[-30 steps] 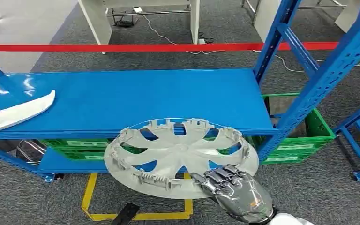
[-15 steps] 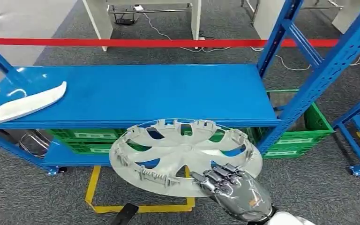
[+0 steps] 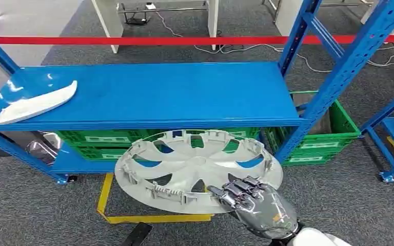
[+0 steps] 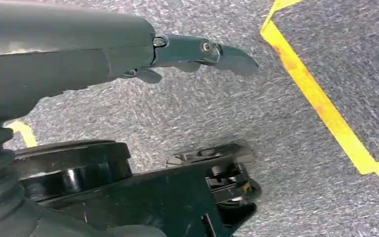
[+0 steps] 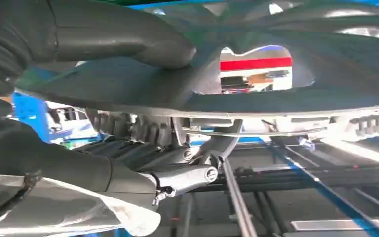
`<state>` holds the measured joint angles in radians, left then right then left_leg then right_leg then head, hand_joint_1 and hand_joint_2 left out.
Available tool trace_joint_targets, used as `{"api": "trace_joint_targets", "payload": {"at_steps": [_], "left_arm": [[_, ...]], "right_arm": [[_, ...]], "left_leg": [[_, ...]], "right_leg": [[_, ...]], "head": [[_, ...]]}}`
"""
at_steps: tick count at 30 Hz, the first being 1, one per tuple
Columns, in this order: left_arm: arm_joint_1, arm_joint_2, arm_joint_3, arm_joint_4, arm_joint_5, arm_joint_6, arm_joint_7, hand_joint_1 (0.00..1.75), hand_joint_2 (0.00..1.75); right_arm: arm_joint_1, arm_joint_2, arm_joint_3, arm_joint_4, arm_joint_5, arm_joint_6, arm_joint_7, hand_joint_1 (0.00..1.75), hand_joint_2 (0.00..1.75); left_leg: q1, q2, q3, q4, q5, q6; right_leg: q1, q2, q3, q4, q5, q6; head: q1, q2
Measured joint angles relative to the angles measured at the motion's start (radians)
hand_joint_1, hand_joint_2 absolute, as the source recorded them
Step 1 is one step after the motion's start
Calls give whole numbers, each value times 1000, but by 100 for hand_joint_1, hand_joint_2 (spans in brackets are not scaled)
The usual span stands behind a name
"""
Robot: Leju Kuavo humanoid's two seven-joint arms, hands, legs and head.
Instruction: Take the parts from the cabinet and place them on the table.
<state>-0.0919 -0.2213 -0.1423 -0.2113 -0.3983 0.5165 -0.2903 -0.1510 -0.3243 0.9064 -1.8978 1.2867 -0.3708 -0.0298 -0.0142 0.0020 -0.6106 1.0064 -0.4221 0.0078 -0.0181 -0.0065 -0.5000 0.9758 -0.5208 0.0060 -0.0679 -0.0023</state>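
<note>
Right hand (image 3: 254, 205) carrying grey wheel cover (image 3: 195, 169) in front of the blue shelf (image 3: 149, 95).
Fingers curl over the cover's near rim, gripping it; cover held clear of the shelf, roughly level. Left hand (image 4: 128, 49) hangs over carpet, fingers extended, holding nothing. White curved part (image 3: 33, 102) lies at the shelf's left end.

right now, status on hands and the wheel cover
Right hand grips the wheel cover by its near rim, off the blue shelf. Left hand holds nothing, fingers out over carpet. White trim piece on the shelf.
</note>
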Motion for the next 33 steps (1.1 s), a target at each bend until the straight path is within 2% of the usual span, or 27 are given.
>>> {"api": "trace_joint_targets", "payload": {"at_steps": [1,2,4,5,6,7,9,10,11,13,14,15,16,17,19,20,21,22,23,24,25,26,28,29,30,31,33], "left_arm": [[0,0,0,0,0,0,-1,0,175],[0,0,0,0,0,0,-1,0,175],[1,1,0,0,0,0,-1,0,175],[1,2,0,0,0,0,-1,0,175],[1,2,0,0,0,0,-1,0,175],[1,3,0,0,0,0,-1,0,175],[0,3,0,0,0,0,-1,0,175],[-1,3,0,0,0,0,-1,0,175],[-2,3,0,0,0,0,-1,0,175],[-1,3,1,0,0,0,-1,0,175],[1,3,3,0,1,0,-1,0,175],[0,2,4,0,2,0,-1,0,175],[-2,2,6,0,2,0,-2,0,175],[-3,1,6,0,2,0,-2,0,175],[-3,0,9,0,3,0,-2,0,175],[-3,1,12,0,3,0,-2,0,175],[-2,1,16,0,3,-1,-2,0,175],[-2,1,19,0,3,-2,-2,0,175],[-2,1,20,0,3,-2,-2,0,175],[-3,0,21,0,3,-2,-2,0,175],[-3,0,22,0,3,-2,-2,0,175],[-3,-1,23,0,3,-2,-2,0,175],[-3,-2,24,0,3,-2,-2,0,175],[-3,-2,24,0,3,-2,-2,0,175],[-2,-2,24,0,3,-2,-2,0,175],[-2,1,25,0,3,-1,-2,0,175],[-1,3,26,0,3,0,-2,0,175]], "right_arm": [[-3,0,0,0,0,2,0,175,175],[-3,0,0,0,0,2,0,175,175],[-3,0,0,0,0,2,0,175,175],[-3,0,0,1,0,2,0,175,175],[-3,0,0,2,0,2,0,175,175],[-3,0,0,3,-1,3,0,175,175],[-3,0,0,5,-8,4,-1,175,175],[-3,0,0,5,-10,4,-3,175,175],[-4,0,0,5,-13,5,-4,175,175],[-7,0,0,6,-20,6,-7,175,175],[-8,0,0,7,-24,7,-9,175,175],[-10,0,0,8,-30,8,-11,175,175],[-12,0,0,8,-36,10,-15,175,175],[-15,0,0,9,-40,11,-17,175,175],[-21,0,0,14,-48,18,-24,175,175],[-22,0,0,16,-54,21,-25,175,175],[-23,0,0,18,-57,23,-25,175,175],[-24,0,0,19,-59,24,-27,175,175],[-26,0,0,21,-64,24,-28,175,175],[-28,0,0,23,-69,24,-32,175,175],[-33,0,0,23,-74,24,-35,175,175],[-39,0,0,25,-76,24,-37,175,175],[-41,0,0,26,-79,24,-38,175,175],[-41,0,0,26,-82,24,-39,175,175],[-42,0,-1,26,-84,24,-39,175,175],[-44,0,-1,27,-86,24,-40,175,175],[-43,1,-1,29,-89,24,-40,175,175]], "left_leg": [[1,-2,-12,23,-37,-8],[5,-2,-31,79,-89,-14],[12,-2,-76,238,-185,-25],[15,-2,-86,291,-201,-28],[17,-2,-77,300,-190,-31],[20,-2,-48,269,-164,-32],[23,-2,60,98,-96,-29],[23,-4,112,13,-92,-24],[18,-5,130,-20,-102,-20],[15,-6,117,-19,-99,-13],[13,-6,112,-18,-94,-5],[17,-4,108,-30,-82,11],[17,-1,104,-31,-73,21],[17,-1,95,-30,-67,29],[12,1,74,-29,-51,36],[9,2,64,-27,-44,38],[7,2,53,-25,-38,38],[6,2,44,-22,-33,38],[4,1,37,-20,-29,37],[3,0,32,-16,-26,36],[3,-1,29,-12,-24,33],[-3,-1,21,-10,-20,28],[0,1,14,-7,-7,15],[2,1,11,-9,-1,9],[-2,0,10,-9,3,2],[2,-3,4,2,-20,-5],[7,-4,-31,108,-112,-18]], "right_leg": [[0,-1,-4,0,8,-6],[-1,-2,-13,0,15,-13],[-1,-3,-34,1,31,-13],[-1,-3,-45,4,38,-12],[-1,-3,-56,7,44,-11],[-2,-3,-66,10,49,-8],[-3,-2,-82,17,58,-1],[-3,-1,-87,21,61,4],[2,-1,-94,24,65,9],[0,-2,-99,23,78,24],[-2,-2,-99,19,86,33],[-3,-1,-104,21,86,40],[-5,0,-121,37,58,41],[-4,1,-138,86,10,43],[-4,3,-193,255,-89,46],[-4,3,-211,316,-111,48],[-4,3,-208,337,-105,47],[-3,2,-183,313,-81,45],[-3,3,-139,251,-47,42],[-1,2,-78,155,-15,35],[2,2,-13,56,0,25],[7,2,25,11,-15,19],[10,3,14,1,-11,19],[11,4,10,3,-9,15],[7,3,6,-5,2,5],[1,-3,5,-9,12,0],[0,-3,-12,-8,21,-11]], "head": [[-5,0],[-10,0],[-9,0],[-10,0],[-9,0],[-10,0],[-10,0],[-10,0],[-10,0],[-9,0],[-7,0],[-8,0],[-7,0],[-4,0],[-5,0],[-4,0],[-5,0],[-5,0],[-5,0],[-5,0],[-5,0],[-5,0],[-5,0],[-6,0],[-6,0],[-6,0],[-13,0]]}}
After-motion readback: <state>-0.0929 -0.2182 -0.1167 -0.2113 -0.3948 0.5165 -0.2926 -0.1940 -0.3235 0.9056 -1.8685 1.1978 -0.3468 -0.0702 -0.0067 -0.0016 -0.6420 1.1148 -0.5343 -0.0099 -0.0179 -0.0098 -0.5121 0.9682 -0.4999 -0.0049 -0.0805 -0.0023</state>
